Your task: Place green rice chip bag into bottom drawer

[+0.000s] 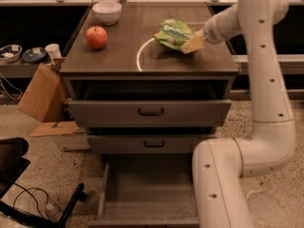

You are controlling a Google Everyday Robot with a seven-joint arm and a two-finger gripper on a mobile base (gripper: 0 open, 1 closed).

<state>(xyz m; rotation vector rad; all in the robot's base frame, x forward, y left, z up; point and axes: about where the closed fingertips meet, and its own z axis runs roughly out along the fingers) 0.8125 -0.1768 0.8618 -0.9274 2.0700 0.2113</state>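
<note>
Hovering over countertop (111, 61): gripper (194, 43) | jaws clamping green rice chip bag (172, 32) (white lettering unreadable)

At cabinet top (118, 56), pincer (192, 44) holds green rice chip bag (173, 32).

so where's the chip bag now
The chip bag is just above the cabinet top, right of centre in the camera view, with the hand at its right edge and the apple far left.
</note>
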